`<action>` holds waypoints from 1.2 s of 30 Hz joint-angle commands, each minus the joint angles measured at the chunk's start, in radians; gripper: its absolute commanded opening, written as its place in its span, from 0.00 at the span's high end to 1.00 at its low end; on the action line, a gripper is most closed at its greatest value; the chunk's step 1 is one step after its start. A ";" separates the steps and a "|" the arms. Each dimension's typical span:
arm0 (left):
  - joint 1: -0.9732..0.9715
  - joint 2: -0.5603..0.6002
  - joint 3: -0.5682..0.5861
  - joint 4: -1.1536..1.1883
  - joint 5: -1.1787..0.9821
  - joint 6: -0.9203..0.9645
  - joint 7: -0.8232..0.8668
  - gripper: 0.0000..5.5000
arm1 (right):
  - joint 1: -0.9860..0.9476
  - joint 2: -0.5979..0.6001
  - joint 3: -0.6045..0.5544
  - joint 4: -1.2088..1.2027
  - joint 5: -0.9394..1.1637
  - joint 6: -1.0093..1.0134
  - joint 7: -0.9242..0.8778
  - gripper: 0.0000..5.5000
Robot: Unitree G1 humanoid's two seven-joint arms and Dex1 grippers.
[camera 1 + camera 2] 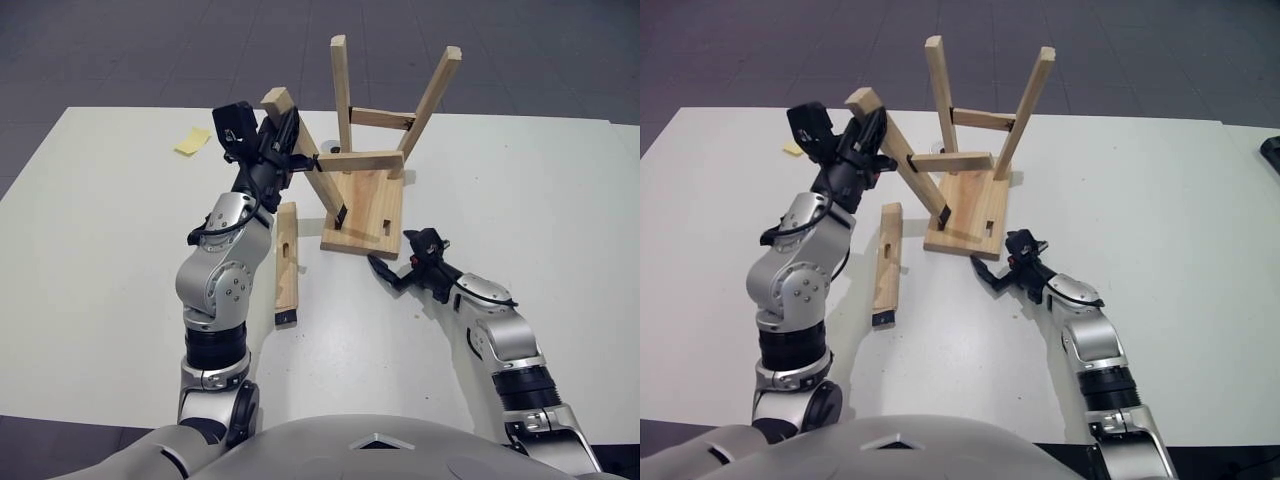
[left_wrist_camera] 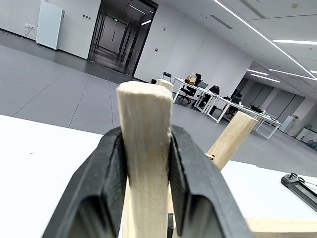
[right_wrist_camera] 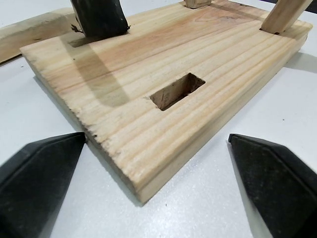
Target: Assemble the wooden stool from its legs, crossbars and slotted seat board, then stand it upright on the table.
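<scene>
The slotted seat board (image 1: 366, 213) lies flat on the white table. Two legs (image 1: 342, 88) (image 1: 432, 94) stand up from its far end, joined by a crossbar (image 1: 380, 118). A third leg (image 1: 303, 150) leans tilted, its dark lower end at the board's near-left slot, and a second crossbar (image 1: 358, 160) runs from it toward the far legs. My left gripper (image 1: 283, 140) is shut on this leg near its top (image 2: 145, 148). My right gripper (image 1: 396, 256) rests open on the table at the board's near-right corner (image 3: 141, 186), beside an empty slot (image 3: 177, 90).
A loose leg (image 1: 287, 262) lies on the table left of the board, below my left arm. A yellow sticky note (image 1: 192, 141) sits at the far left. A black device (image 1: 1270, 150) lies at the table's far right edge.
</scene>
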 commanded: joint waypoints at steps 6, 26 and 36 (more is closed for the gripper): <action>0.023 -0.029 0.044 -0.090 -0.030 0.093 0.053 0.81 | 0.023 0.024 -0.022 0.019 -0.022 0.001 -0.062 0.02; 0.016 -0.101 0.086 0.025 -0.028 0.129 0.089 0.81 | 0.019 0.062 -0.007 0.038 -0.028 -0.011 -0.102 0.02; 0.036 0.032 -0.056 0.027 0.091 0.239 0.055 0.81 | 0.042 0.064 -0.010 -0.025 -0.032 -0.011 -0.130 0.02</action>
